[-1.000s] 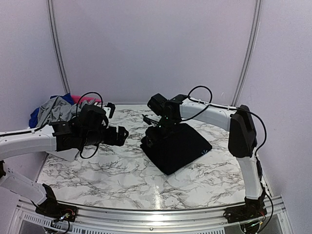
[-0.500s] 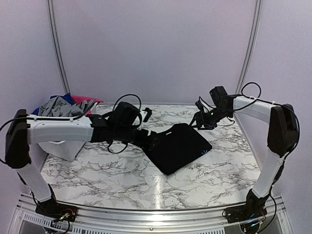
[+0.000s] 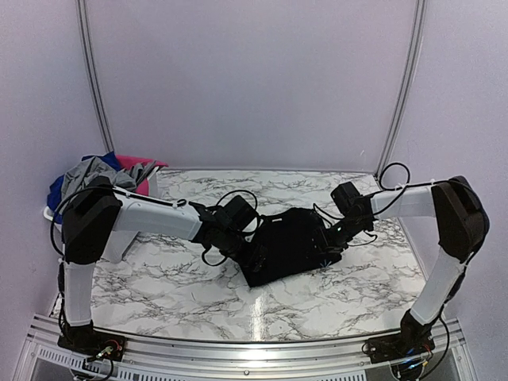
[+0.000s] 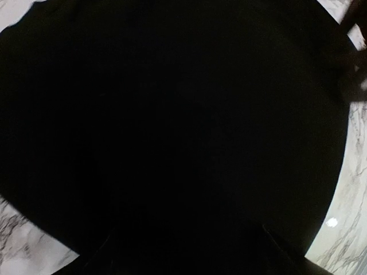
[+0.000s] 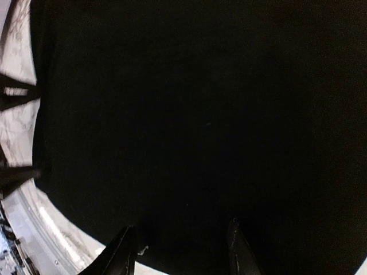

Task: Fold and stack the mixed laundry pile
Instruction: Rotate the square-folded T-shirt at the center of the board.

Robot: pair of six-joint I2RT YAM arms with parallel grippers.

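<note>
Black garment (image 3: pixel 295 232) on marble counter (image 3: pixel 159 278), left gripper (image 3: pixel 255 252) wide apart and right gripper (image 3: pixel 329 239) half apart upon it, neither clamped.

The tabletop (image 3: pixel 159 278) was white marble-patterned with grey veins, glossy enough to show a bright streak of light near its front middle. A metal rail (image 3: pixel 238 348) ran along its near edge. One folded black garment (image 3: pixel 290 242) lay flat on it, a little right of centre and set at an angle to the edges. Both wrist views were almost filled by that dark cloth, with marble showing only at the frame margins. At the far-left corner stood a white basket (image 3: pixel 151 189) heaped with mixed laundry (image 3: pixel 103 171); whether it rested on the tabletop or just off its edge could not be told.
</note>
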